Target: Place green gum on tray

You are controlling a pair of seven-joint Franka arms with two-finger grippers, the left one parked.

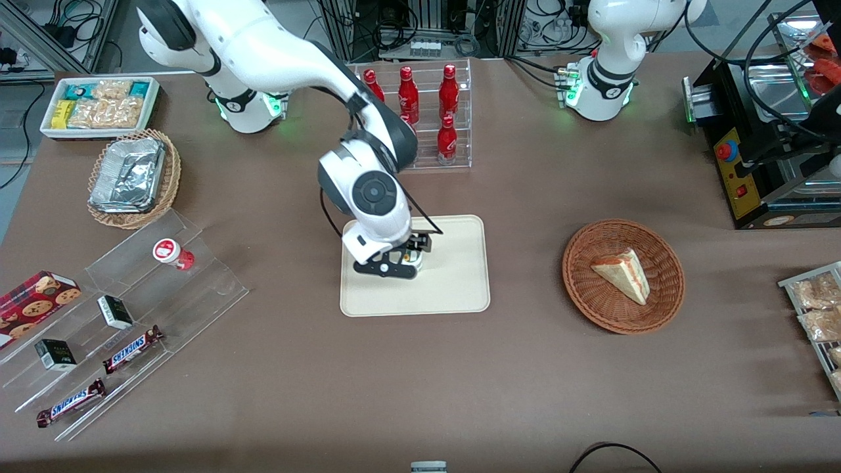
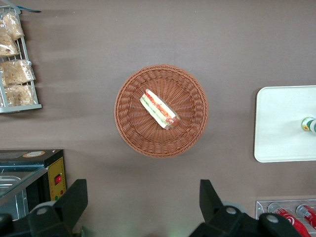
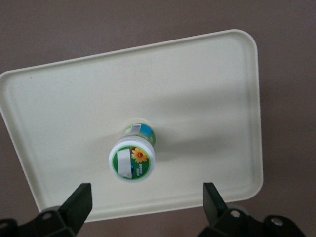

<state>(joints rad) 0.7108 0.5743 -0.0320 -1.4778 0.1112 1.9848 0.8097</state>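
The green gum (image 3: pixel 132 156), a small white canister with a green-and-white lid, stands upright on the cream-beige tray (image 3: pixel 207 89). In the front view it (image 1: pixel 412 257) shows partly under the wrist, on the tray (image 1: pixel 453 289). It also shows at the edge of the left wrist view (image 2: pixel 309 125) on the tray (image 2: pixel 281 123). My right gripper (image 3: pixel 146 200) is open and empty, above the tray, with the canister clear of both fingers. In the front view the gripper (image 1: pixel 398 261) hangs over the tray's part toward the working arm's end.
A clear stepped rack (image 1: pixel 131 309) holds a red-lid canister (image 1: pixel 172 253), Snickers bars and small boxes. A wicker basket with a sandwich (image 1: pixel 623 276) lies toward the parked arm's end. A rack of red bottles (image 1: pixel 427 115) stands farther from the camera than the tray. A foil-tray basket (image 1: pixel 131 177) is nearby.
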